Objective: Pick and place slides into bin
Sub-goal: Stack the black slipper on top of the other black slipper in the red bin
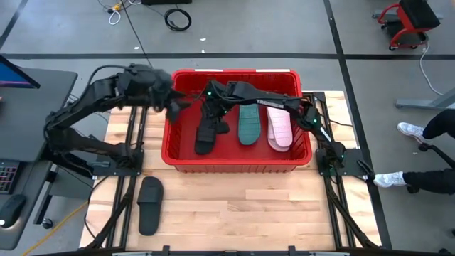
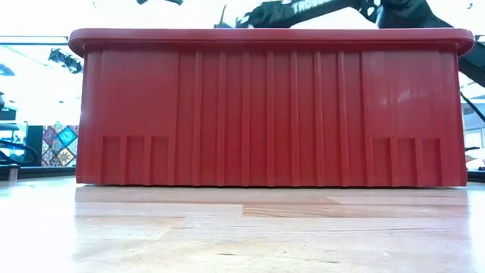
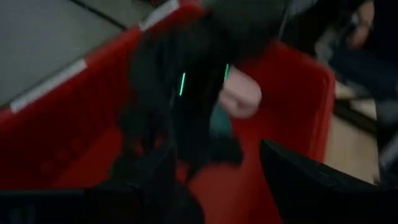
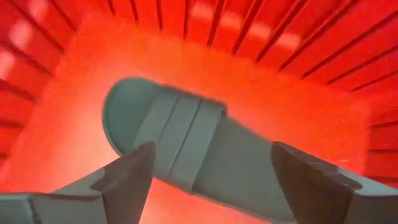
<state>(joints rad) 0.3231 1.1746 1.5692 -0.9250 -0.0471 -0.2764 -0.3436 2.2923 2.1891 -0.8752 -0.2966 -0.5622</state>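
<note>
The red bin (image 1: 234, 162) stands on the far half of the wooden table. On its floor lie a black slide (image 1: 205, 136), a teal slide (image 1: 249, 124) and a pale pink slide (image 1: 279, 129), side by side. Another black slide (image 1: 151, 205) lies on the table in front of the bin's left corner. My right gripper (image 1: 213, 107) hangs open over the bin's left part. The dark slide (image 4: 186, 143) lies flat below its fingers, apart from them. My left gripper (image 1: 174, 105) is open above the bin's left rim, with nothing between its fingers (image 3: 298, 180).
In the low view the bin's near wall (image 2: 269, 106) fills the picture, with the arms (image 2: 318, 11) above its rim. Bare table lies in front of the bin (image 1: 270, 206). A person's shoes (image 1: 412, 131) and a red stool (image 1: 409, 21) are on the floor beyond the table's right side.
</note>
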